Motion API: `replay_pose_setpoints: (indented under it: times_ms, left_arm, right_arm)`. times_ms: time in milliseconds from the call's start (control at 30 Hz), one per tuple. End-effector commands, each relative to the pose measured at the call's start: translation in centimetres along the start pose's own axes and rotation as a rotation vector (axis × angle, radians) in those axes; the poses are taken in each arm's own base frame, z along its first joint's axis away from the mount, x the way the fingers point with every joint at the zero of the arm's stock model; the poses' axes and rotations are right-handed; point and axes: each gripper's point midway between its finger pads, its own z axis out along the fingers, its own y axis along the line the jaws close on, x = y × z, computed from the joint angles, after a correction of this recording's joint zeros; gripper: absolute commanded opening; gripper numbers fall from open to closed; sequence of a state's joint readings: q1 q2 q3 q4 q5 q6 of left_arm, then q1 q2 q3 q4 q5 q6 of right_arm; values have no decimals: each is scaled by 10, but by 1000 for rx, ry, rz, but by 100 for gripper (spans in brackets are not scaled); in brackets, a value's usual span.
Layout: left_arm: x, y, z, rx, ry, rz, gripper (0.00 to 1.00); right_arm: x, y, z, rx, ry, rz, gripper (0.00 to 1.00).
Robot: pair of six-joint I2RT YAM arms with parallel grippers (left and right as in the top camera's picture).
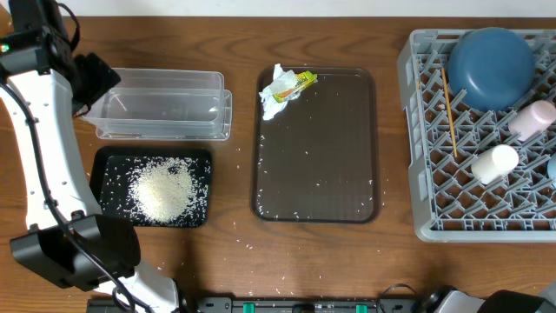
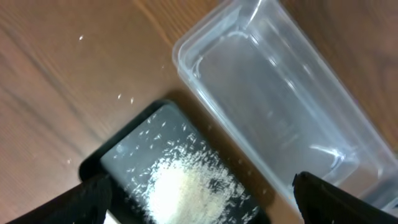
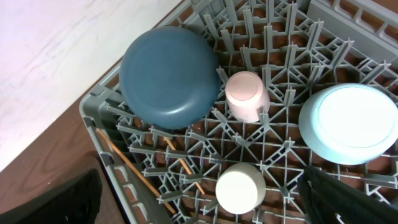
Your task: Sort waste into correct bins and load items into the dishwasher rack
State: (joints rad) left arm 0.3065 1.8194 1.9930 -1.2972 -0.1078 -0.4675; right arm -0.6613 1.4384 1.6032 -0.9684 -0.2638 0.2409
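Observation:
White rice [image 1: 161, 191] is heaped in the black tray [image 1: 109, 165], with the empty clear tub [image 1: 161, 104] behind it. My left gripper [image 1: 91, 78] [image 2: 202, 199] hangs open above both, holding nothing. A crumpled tissue [image 1: 276, 97] and a yellow wrapper [image 1: 301, 83] lie on the brown tray's far left corner. The grey rack [image 1: 417, 130] holds an upturned dark-blue bowl [image 3: 168, 74], a pink cup [image 3: 245, 96], a white cup [image 3: 239, 186], a light-blue bowl [image 3: 348, 124] and chopsticks [image 3: 134, 168]. My right gripper [image 3: 199, 202] is open above the rack.
The brown serving tray [image 1: 317, 148] sits mid-table with a few stray grains on it. Loose rice grains [image 1: 243, 230] dot the wooden table between the trays. The left arm's white links run down the left side.

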Motion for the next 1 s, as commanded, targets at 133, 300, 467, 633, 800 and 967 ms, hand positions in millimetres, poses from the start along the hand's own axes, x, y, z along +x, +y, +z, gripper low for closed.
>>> replay_pose_setpoints:
  times_ms: [133,300,467,633,800,967]
  left_arm:
    - [49,-59,-20,361,276,-16,96]
    - [89,-133,-58,701,336,285,96]
    - [121,-182,-70,733,230,539,96]
    - [157,-229,-74,683,80,747,96]
    - [178,-274,-64,578,-128,922,91]
    - [204,-307,-39,531,-179,978,89]
  right_arm:
    - [1,0,2,6,4,-17,99]
    - [1,0,2,6,4,-17,99]
    - [1,0,2,6,4,-17,99]
    - [1,0,2,6,4,-17,99]
    - [1,0,2,6,4,-17,99]
    - [1,0,2,6,4,-17,99]
